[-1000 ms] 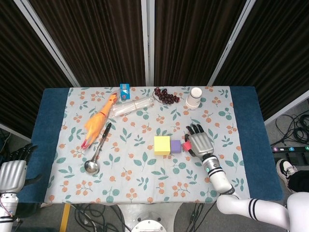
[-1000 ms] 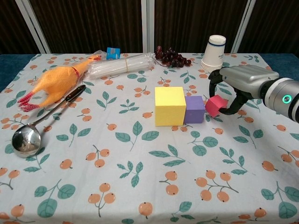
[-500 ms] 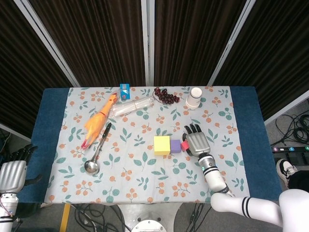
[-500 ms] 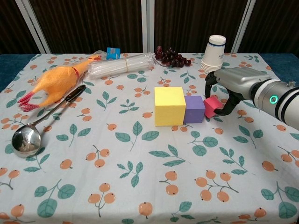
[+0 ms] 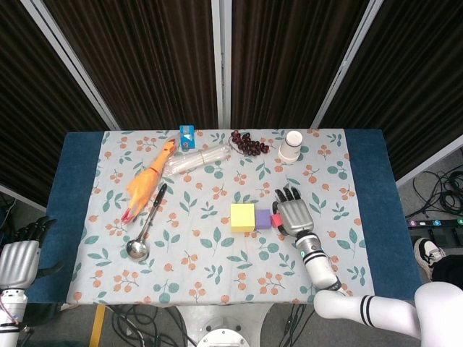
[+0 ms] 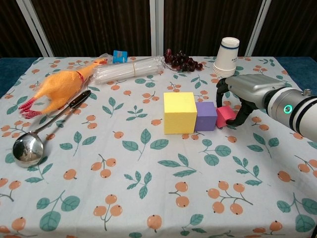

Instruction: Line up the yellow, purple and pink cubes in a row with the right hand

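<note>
A large yellow cube (image 6: pixel 180 112) stands mid-table with a smaller purple cube (image 6: pixel 206 116) touching its right side; the yellow cube (image 5: pixel 242 217) and purple cube (image 5: pixel 262 218) also show from the head view. My right hand (image 6: pixel 247 94) holds a small pink cube (image 6: pixel 225 116) between thumb and fingers, right beside the purple cube and low at the cloth. From above, the right hand (image 5: pixel 292 213) covers part of the pink cube (image 5: pixel 275 218). My left hand (image 5: pixel 20 253) hangs off the table's left edge, fingers apart, holding nothing.
On the floral tablecloth (image 6: pixel 148 188) lie a rubber chicken (image 6: pixel 59 88), a metal ladle (image 6: pixel 37 141), a clear plastic packet (image 6: pixel 130 69), a blue box (image 6: pixel 119 55), dark grapes (image 6: pixel 183 61) and a stack of paper cups (image 6: pixel 227 56) just behind my right hand.
My right hand carried the pink cube leftward and down, from a small gap away to right beside the purple cube. The left hand stayed still.
</note>
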Robot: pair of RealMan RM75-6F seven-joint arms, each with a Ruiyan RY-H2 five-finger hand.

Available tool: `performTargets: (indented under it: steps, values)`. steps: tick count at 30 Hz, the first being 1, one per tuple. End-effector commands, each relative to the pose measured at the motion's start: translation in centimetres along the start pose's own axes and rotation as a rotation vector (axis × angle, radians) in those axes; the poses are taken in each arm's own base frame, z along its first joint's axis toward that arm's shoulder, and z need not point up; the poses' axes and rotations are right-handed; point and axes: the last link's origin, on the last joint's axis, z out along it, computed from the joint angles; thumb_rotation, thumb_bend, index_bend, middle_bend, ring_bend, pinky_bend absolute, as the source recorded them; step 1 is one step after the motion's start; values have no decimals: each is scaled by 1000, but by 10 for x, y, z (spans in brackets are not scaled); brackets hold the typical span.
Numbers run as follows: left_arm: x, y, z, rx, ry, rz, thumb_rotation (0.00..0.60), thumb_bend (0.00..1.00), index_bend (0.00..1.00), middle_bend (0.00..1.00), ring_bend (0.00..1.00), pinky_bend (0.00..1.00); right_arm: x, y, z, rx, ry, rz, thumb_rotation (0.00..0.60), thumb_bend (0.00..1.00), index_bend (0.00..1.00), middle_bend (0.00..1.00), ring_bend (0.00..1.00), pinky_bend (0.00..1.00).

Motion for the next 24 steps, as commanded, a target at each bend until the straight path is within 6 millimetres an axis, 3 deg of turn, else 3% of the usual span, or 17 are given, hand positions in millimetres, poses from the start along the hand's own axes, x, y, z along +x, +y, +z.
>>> performTargets:
  steps: [1, 9, 17, 24]
  values:
    - [-1, 0, 0, 0, 0, -2, 600, 88, 216, 232, 183, 211, 0, 0, 0, -1, -2, -2, 600, 151, 396, 74, 0, 0]
    - [-1, -1, -1, 2, 2, -5, 600, 88, 216, 232, 183, 211, 1, 0, -1, -2, 5, 4, 600, 131, 340, 66, 0, 0]
    - [-2, -1, -1, 2, -6, -6, 600, 88, 216, 232, 183, 211, 10, 13, -8, -8, 26, 3, 600, 130, 305, 48, 0, 0]
    - [-1, 0, -1, -1, -1, -3, 600, 88, 216, 232, 183, 211, 7, 5, 1, 6, 32, 4, 600, 131, 282, 27, 0, 0]
